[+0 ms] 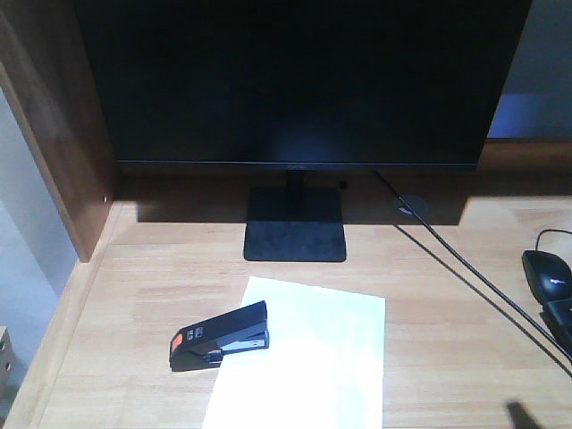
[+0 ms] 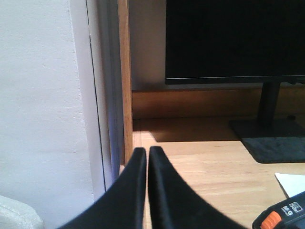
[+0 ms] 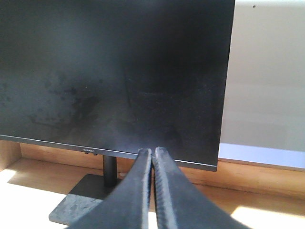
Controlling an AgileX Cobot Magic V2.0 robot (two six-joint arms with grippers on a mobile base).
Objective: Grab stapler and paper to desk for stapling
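Where bezel [image 3: 90, 150] meets screen: "HUAWEI" lettering.

A large black monitor [image 1: 299, 80] stands on a square black base [image 1: 296, 226] at the back of a light wooden tabletop. A darker wooden side panel [image 1: 54, 134] rises at the left, with a pale wall [image 2: 43, 95] beyond it. Bright light falls across the wood in front, while the monitor casts a shadow behind. A black cable [image 1: 465, 268] runs diagonally toward a black mouse [image 1: 548, 273] at the right edge.
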